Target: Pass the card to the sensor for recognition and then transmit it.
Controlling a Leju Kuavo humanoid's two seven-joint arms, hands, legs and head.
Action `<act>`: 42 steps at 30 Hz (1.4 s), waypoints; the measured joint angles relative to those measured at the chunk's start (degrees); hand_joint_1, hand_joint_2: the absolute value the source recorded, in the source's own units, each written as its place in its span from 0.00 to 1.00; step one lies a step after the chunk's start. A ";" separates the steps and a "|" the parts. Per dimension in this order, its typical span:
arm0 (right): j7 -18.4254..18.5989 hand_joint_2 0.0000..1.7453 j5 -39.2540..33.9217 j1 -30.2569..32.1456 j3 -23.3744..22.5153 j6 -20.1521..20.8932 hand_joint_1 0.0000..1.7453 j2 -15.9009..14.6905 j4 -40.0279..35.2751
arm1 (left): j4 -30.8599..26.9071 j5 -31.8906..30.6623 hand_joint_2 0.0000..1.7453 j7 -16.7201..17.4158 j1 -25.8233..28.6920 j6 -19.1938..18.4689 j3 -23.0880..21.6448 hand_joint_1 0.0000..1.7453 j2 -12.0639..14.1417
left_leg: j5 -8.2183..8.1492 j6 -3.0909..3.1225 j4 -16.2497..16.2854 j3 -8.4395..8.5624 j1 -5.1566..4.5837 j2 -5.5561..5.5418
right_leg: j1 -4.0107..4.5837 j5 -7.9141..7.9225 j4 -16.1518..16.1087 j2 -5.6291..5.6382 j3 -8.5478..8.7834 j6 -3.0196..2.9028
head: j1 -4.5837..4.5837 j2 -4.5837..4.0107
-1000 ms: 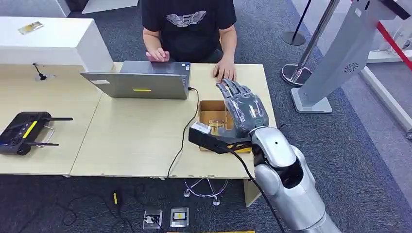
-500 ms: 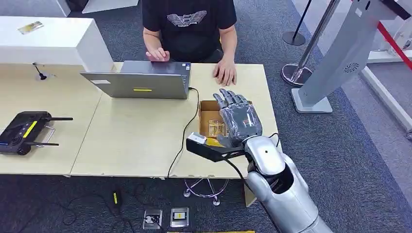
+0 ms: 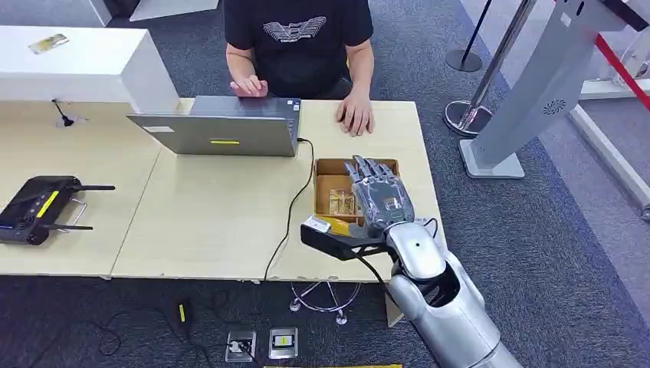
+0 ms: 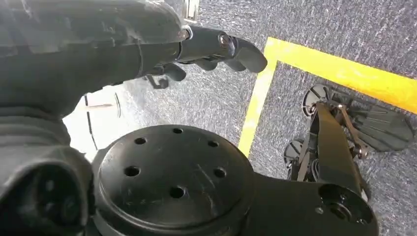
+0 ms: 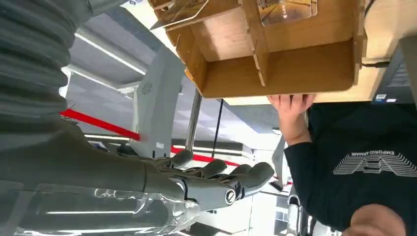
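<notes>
Head view first: the right hand [image 3: 381, 198], grey plastic with dark jointed fingers, has come down compared with a second ago, when it was held higher. Now it hangs over the open brown cardboard box [image 3: 328, 166] with its fingers spread and flat. I'd say it's lining up to go down for a card, so the task is still at the picking stage. Inside the box there's a clear, glossy card sleeve with a yellowish print [image 3: 342, 201], partly hidden by the hand. That's most likely the card, still in the box. Fixed to the right wrist is a small black block with a white and yellow top [image 3: 319, 225], cabled; probably the camera mount, but I can't say for sure. The pale wood-laminate table [image 3: 207, 222] also carries a matte grey laptop [image 3: 218, 130] and a black controller with a yellow stripe [image 3: 37, 208].

Left wrist view: the left hand [image 4: 147, 46] hangs down over speckled grey carpet [image 4: 339, 29] with a yellow tape line [image 4: 339, 73]. Its dark fingers are stretched out with nothing in them.

Right wrist view: the box shows thin cardboard dividers and plain walls, with a shiny transparent sleeve in one compartment. The right hand's fingers [image 5: 226, 184] are stretched out, apart and empty. The smooth see-through sheet under the palm could be a wrist cover; I can't tell.
</notes>
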 joint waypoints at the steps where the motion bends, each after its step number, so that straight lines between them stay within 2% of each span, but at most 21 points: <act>1: 0.00 1.00 0.00 -0.01 0.00 -0.18 0.00 -0.02 0.40 | -0.07 0.00 0.00 0.15 -0.01 0.02 -0.06 0.00 0.00 | 0.00 0.00 0.00 0.00 0.00 0.00 | 0.00 0.00 0.00 0.00 0.00 0.00 | 0.02 0.00; 17: -1.38 1.00 0.31 -1.96 0.35 -2.47 0.00 1.22 7.06 | -0.50 1.44 0.00 0.18 -0.22 0.79 -1.40 0.00 -0.02 | 0.00 0.00 0.00 -0.01 0.00 -0.01 | 0.00 0.00 0.01 -0.02 0.01 0.00 | 0.00 0.00; 35: -1.20 1.00 0.72 -2.19 0.85 -3.48 0.00 1.70 10.60 | -0.53 3.39 0.00 0.18 -0.23 1.51 -1.90 0.00 0.02 | 0.00 0.00 0.00 0.00 0.00 -0.01 | 0.00 0.00 0.01 -0.01 0.00 0.00 | 0.02 0.00; 42: -1.05 1.00 1.16 -2.34 0.83 -5.42 0.00 1.70 11.74 | -0.53 4.20 0.00 0.13 -0.23 1.29 -1.92 0.00 0.09 | 0.00 0.00 0.00 -0.01 0.00 -0.01 | 0.00 0.00 0.01 -0.01 0.00 0.00 | 0.02 0.00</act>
